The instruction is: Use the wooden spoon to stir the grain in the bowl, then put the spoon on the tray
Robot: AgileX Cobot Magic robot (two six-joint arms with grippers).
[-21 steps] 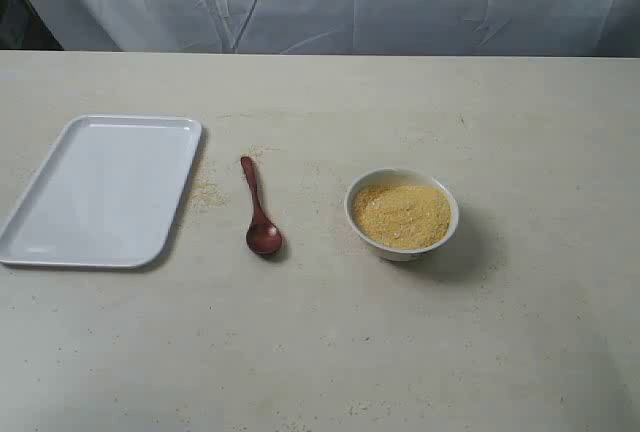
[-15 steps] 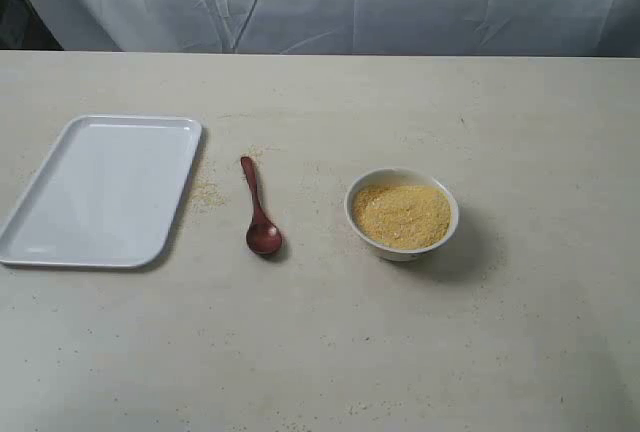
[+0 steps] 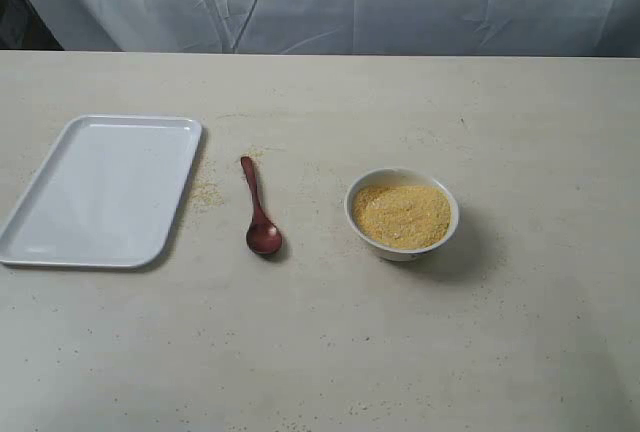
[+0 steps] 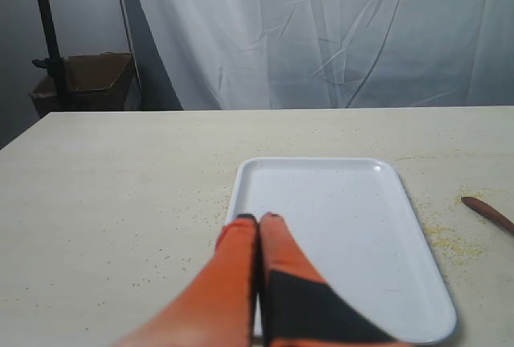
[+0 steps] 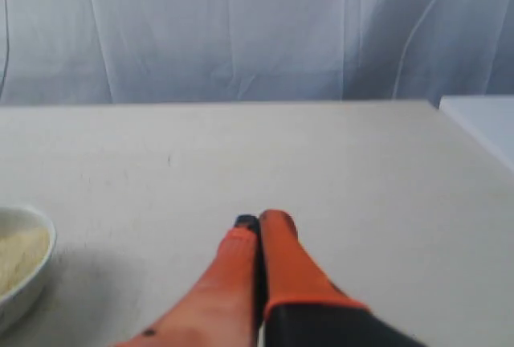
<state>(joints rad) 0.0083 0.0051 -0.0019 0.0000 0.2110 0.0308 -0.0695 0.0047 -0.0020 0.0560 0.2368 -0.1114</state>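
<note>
Both tools were pressed shut and empty: the left tool [image 4: 257, 218] faced the tray [image 4: 337, 218], and the right tool [image 5: 259, 220] was off to one side of the bowl [image 5: 36, 279] of grain [image 5: 16, 255]. Between tray and bowl the wooden spoon [image 3: 258, 207] lay flat on the surface [image 3: 320, 352], handle toward the far edge. It was probably nearer the left arm, with bare room around it.

Bowl [image 5: 42, 263] and wooden spoon [image 4: 487, 212] edge-cropped.

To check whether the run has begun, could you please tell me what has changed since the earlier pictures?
Nothing visibly changed: the dark reddish-brown wooden spoon, flat white rectangular tray and small white ceramic bowl of golden-yellow grain all lie where they were.
</note>
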